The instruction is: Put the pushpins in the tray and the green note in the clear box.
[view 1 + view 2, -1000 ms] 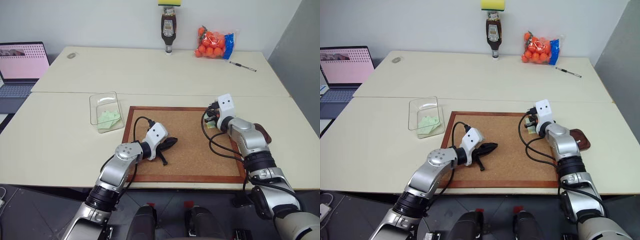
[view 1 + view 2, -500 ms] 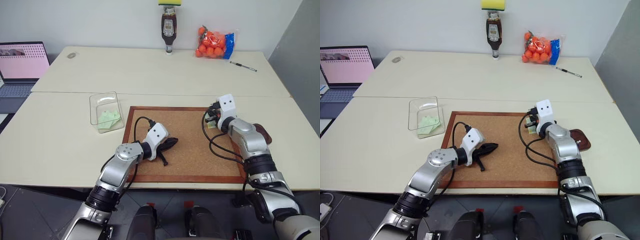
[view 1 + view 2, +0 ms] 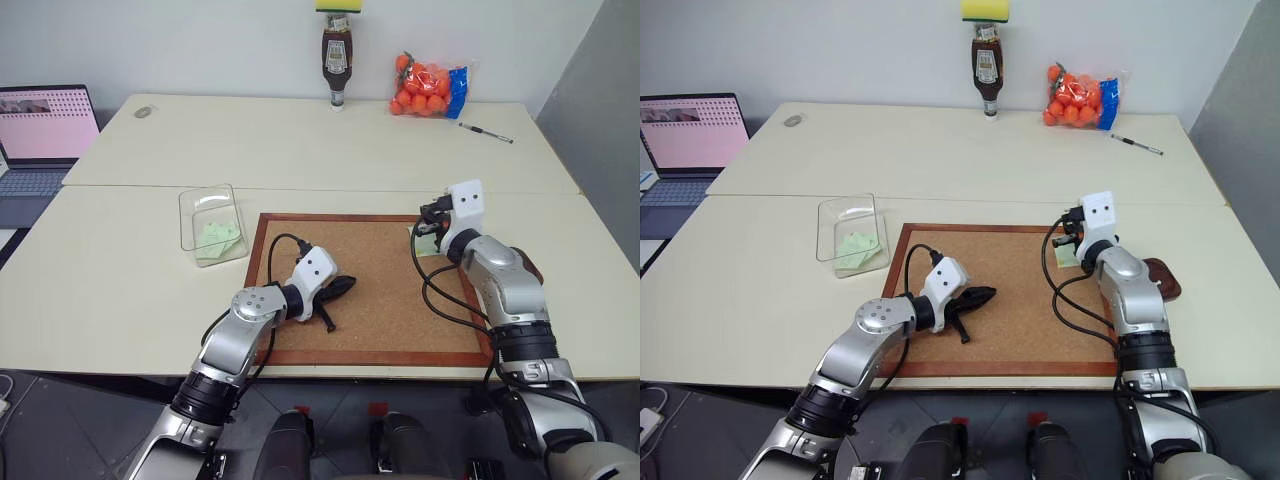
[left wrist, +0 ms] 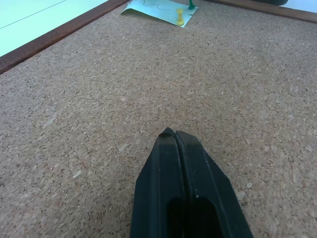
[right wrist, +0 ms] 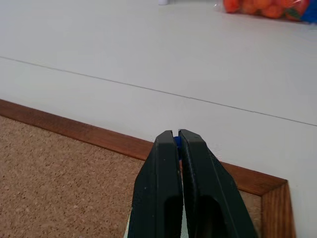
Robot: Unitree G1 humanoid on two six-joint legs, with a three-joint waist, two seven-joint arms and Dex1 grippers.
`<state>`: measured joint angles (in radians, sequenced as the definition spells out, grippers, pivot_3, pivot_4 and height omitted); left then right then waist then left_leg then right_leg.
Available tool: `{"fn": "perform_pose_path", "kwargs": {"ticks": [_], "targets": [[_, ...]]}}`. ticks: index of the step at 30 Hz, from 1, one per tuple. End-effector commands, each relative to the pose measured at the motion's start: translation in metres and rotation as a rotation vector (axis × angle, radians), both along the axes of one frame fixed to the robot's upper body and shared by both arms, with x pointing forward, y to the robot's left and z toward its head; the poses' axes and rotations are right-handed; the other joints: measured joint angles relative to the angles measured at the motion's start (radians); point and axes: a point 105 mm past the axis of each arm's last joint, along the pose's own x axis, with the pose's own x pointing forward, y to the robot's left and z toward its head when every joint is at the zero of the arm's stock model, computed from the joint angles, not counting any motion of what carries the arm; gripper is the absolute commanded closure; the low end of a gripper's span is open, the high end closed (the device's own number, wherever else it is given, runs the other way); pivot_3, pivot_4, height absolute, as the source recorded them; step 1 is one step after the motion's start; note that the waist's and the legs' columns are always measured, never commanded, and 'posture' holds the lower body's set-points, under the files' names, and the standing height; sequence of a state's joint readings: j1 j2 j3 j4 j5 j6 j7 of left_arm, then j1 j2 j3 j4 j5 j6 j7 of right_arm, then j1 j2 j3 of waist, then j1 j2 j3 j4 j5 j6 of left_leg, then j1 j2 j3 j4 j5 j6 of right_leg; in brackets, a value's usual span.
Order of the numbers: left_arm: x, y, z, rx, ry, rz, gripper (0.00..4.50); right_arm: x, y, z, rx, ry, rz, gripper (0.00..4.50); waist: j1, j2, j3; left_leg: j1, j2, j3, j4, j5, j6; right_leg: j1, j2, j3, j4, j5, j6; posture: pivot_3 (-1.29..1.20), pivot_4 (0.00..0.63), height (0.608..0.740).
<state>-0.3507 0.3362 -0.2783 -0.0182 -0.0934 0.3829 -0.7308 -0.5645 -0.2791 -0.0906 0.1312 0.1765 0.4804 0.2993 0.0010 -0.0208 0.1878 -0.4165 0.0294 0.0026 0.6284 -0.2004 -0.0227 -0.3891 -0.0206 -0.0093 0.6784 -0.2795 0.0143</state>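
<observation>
A pale green note lies at the far right corner of the cork board, with a yellow pushpin and a green pushpin standing in it. Just above that corner my right gripper is shut on a blue pushpin that peeks out between its tips. My left gripper is shut and empty, resting on the board's middle. The clear box sits left of the board with another green paper inside. The dark reddish tray lies right of the board, partly behind my right arm.
At the back of the table stand a sauce bottle with a yellow sponge on top, a bag of oranges and a pen. A laptop sits at the far left.
My right gripper has risen off the note's corner and drawn slightly back, staying shut. The left arm has kept still.
</observation>
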Motion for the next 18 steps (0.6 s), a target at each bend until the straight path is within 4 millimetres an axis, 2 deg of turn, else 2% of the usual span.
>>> {"fn": "perform_pose_path", "kwargs": {"ticks": [1, 5, 10, 13, 18], "targets": [[-0.014, -0.003, -0.028, 0.046, 0.099, -0.028, 4.5, -0.019, -0.021, 0.024, 0.015, -0.068, -0.056, 4.46, 0.0, 0.0, 0.0, 0.0, 0.0, 0.0, 0.0, 0.0, 0.0, 0.0, 0.0, 0.0, 0.0, 0.0, 0.0, 0.0, 0.15, 0.74], [-0.015, -0.003, -0.029, 0.052, 0.096, -0.039, 4.5, -0.05, -0.052, 0.014, -0.013, -0.022, -0.152, 4.46, 0.001, 0.001, -0.001, 0.0, 0.0, 0.0, 0.0, 0.0, 0.0, 0.0, 0.0, 0.0, -0.001, 0.0, 0.0, 0.0, 0.15, 0.74], [-0.014, -0.003, -0.03, 0.059, 0.092, -0.049, 4.5, -0.076, -0.08, -0.002, -0.062, 0.061, -0.255, 4.46, -0.002, 0.003, -0.002, 0.001, 0.0, 0.0, -0.001, 0.0, 0.0, 0.0, 0.0, 0.001, -0.002, 0.0, 0.0, 0.0, 0.15, 0.74], [-0.014, -0.003, -0.031, 0.061, 0.09, -0.054, 4.5, -0.082, -0.093, -0.013, -0.078, 0.107, -0.307, 4.46, -0.003, 0.004, -0.003, 0.001, 0.001, 0.0, 0.0, 0.0, 0.0, 0.0, 0.0, 0.0, -0.002, 0.0, 0.0, 0.0, 0.15, 0.74], [-0.014, -0.004, -0.031, 0.067, 0.084, -0.065, 4.5, -0.08, -0.112, -0.027, -0.093, 0.158, -0.377, 4.46, -0.003, 0.004, -0.003, 0.001, 0.0, 0.0, 0.0, 0.0, 0.0, 0.0, 0.0, 0.0, -0.002, 0.0, 0.0, 0.0, 0.15, 0.74]]}}
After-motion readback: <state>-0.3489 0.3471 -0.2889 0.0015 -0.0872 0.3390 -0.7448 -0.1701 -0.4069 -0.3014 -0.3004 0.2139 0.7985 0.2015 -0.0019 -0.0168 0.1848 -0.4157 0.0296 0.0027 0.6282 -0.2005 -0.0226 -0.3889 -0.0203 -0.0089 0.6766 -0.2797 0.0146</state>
